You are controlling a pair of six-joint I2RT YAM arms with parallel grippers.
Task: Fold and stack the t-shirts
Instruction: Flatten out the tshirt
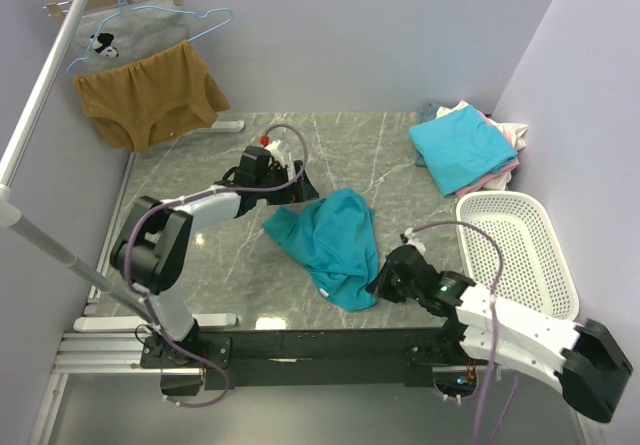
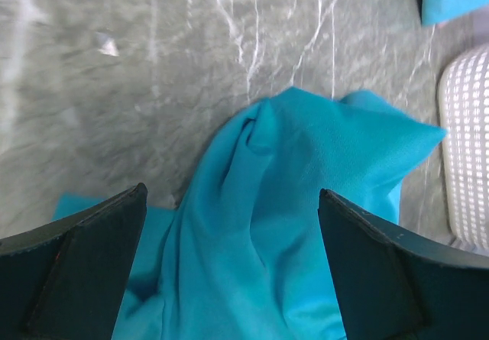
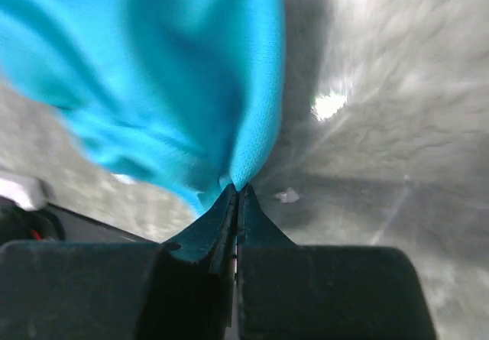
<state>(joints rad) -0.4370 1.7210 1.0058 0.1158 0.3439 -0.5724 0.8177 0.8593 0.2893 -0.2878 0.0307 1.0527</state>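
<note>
One marble table (image 1: 200, 265), lilac walls (image 1: 350, 35); left gripper (image 2: 233, 195) agape, right gripper (image 3: 237, 192) tight on t-shirt (image 1: 335, 240).

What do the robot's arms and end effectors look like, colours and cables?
Both arms are white shells with black joints: the left arm, the right arm. A lavender-grey cable loops along each. The left end effector and right end effector have dark, wedge-shaped fingers. A red cap marks the left wrist.

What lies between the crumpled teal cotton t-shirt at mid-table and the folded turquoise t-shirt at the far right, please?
Only bare grey marble tabletop separates the teal t-shirt from the turquoise t-shirt, per the top external view.
</note>
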